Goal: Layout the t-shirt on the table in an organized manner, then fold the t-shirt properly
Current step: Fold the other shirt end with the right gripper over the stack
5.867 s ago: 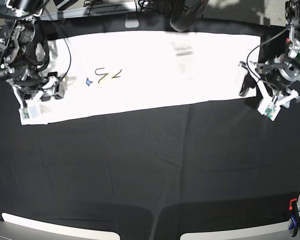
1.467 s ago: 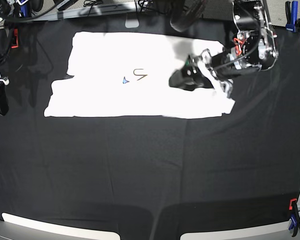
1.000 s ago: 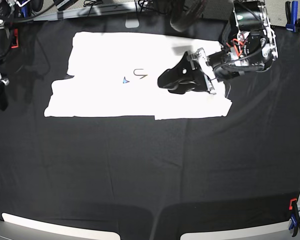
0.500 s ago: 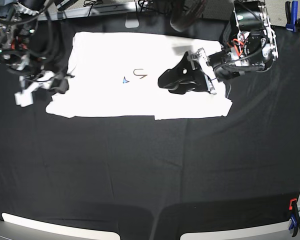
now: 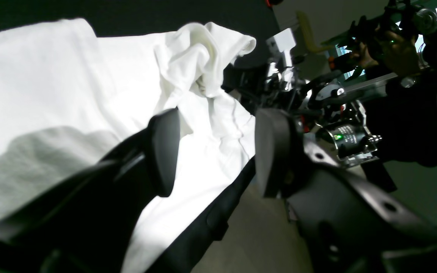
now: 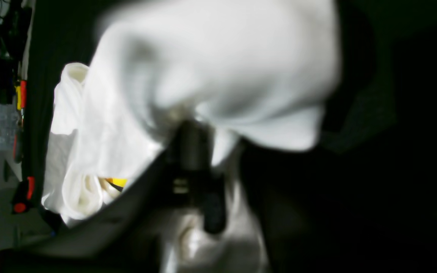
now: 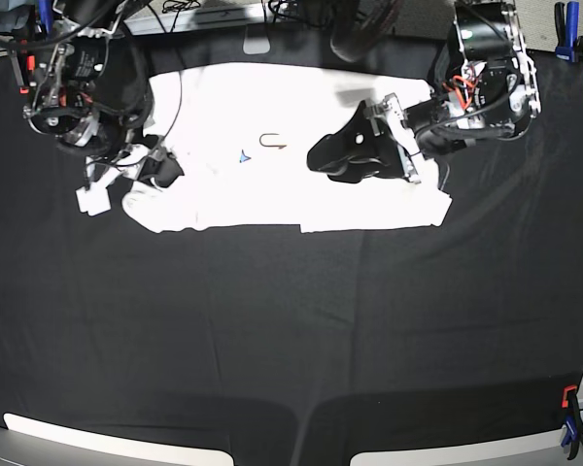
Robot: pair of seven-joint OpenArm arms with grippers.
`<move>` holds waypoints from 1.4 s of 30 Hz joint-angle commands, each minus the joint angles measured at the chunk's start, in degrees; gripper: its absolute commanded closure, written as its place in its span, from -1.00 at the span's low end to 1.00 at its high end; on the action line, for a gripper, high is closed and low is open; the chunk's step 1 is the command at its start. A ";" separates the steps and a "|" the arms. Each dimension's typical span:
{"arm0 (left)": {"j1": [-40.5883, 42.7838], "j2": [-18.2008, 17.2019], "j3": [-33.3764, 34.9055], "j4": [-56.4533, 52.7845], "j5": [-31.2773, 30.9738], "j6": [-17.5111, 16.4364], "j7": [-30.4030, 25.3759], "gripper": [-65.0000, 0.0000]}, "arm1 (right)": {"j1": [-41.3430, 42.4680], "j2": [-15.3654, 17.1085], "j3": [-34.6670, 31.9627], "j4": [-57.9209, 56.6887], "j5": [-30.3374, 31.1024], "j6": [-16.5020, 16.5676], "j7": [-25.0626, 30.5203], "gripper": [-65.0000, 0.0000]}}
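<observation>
1. The right pincer (image 7: 146, 165), wide apart half a second ago, now pinches the bunched end of the white cloth t-shirt (image 7: 272, 107) (fold step starting, I judge).
2. That end has pulled inward across the black-clothed desk (image 7: 291, 330).
3. The left pincer (image 7: 369, 155) keeps hovering agape over the shirt's other half.

In the right wrist view the t-shirt (image 6: 218, 68) fills part of the frame as a soft blur, and its bunched folds hide the tips of the right gripper (image 6: 194, 151). A yellow scrap of print (image 6: 117, 182) peeks from a fold, too little to read. In the base view the small marks (image 7: 262, 146) on the shirt are a dark hook-shaped line and a blue triangle. The left gripper (image 7: 335, 160) covers the cloth beneath it.
</observation>
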 commanded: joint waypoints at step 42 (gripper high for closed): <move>-0.61 0.13 -0.02 1.03 -1.88 -0.63 -0.28 0.09 | 15.67 -11.87 -10.05 10.95 -12.57 -1.77 -5.55 1.00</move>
